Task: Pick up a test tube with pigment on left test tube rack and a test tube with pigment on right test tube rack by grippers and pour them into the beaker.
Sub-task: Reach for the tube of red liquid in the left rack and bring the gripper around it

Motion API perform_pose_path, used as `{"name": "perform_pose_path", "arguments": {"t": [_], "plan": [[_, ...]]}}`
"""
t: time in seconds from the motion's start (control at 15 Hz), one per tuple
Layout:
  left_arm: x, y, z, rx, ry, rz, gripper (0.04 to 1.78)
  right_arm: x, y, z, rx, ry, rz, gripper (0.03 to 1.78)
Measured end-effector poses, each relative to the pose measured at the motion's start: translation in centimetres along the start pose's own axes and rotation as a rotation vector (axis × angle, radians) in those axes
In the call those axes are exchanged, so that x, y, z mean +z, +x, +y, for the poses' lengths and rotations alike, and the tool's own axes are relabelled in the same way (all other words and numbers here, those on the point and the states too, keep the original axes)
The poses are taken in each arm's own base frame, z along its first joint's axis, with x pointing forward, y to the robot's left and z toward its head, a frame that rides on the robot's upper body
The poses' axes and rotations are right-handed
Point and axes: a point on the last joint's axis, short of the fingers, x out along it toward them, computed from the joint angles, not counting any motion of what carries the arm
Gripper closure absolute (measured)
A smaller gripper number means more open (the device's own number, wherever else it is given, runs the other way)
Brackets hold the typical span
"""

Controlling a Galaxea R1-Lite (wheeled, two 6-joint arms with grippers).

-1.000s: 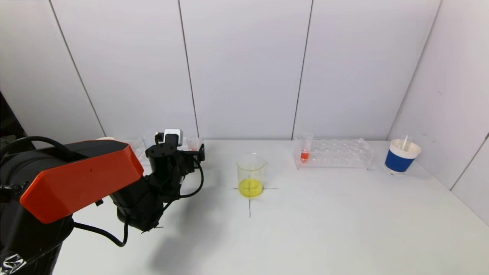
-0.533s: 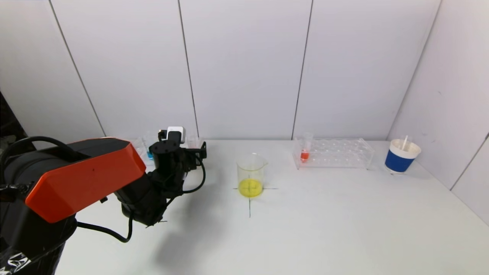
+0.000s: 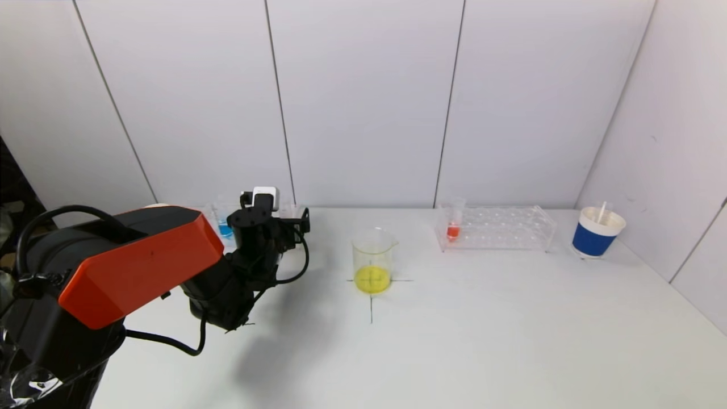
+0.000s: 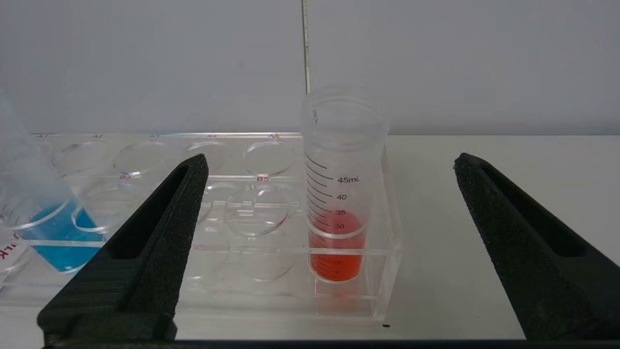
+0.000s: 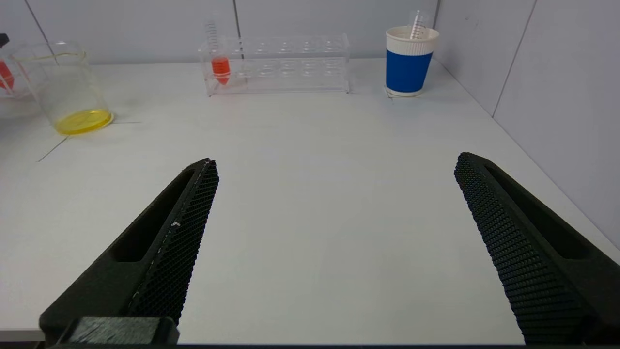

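Three tubes waiting, two in the left rack, one in the right. Head view: reaching with the left gripper toward the left test tube rack at the table's far left; sitting farther along toward the rack than a second ago, so uncovering a blue-filled tube. Beaker standing mid-table with yellow liquid, right test tube rack holding its own red tube.

Left wrist view: spreading wide and gripping nothing, fingers flanking the red-pigment tube, upright in the rack's end hole. Advancing straight until the pads bracket the wall above the rack's top plate, then closing gently and lifting vertically (tilting early risks spilling or jamming).

Right wrist view: right gripper hanging low over the near table, spread wide, empty, well apart from its rack.
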Motion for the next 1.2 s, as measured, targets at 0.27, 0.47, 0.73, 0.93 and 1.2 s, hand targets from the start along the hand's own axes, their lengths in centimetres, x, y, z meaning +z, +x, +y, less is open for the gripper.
{"name": "perform_pose_path", "arguments": {"t": [0.27,0.47,0.73,0.93,1.2], "plan": [[-0.1,0.4,-0.1,0.0,-0.001,-0.006,0.05,0.0,0.0,0.0,0.0,0.0,0.0,0.04],[-0.3,0.7,-0.1,0.003,0.0,-0.007,0.05,0.0,0.0,0.0,0.0,0.0,0.0,0.04],[-0.6,1.0,-0.1,-0.013,0.009,-0.009,0.05,0.0,0.0,0.0,0.0,0.0,0.0,0.04],[-0.6,1.4,-0.2,-0.014,0.011,-0.019,0.05,0.0,0.0,0.0,0.0,0.0,0.001,0.04],[-0.7,1.8,-0.2,-0.011,0.014,-0.024,0.05,0.0,0.0,0.0,0.0,0.0,0.0,0.04]]}}
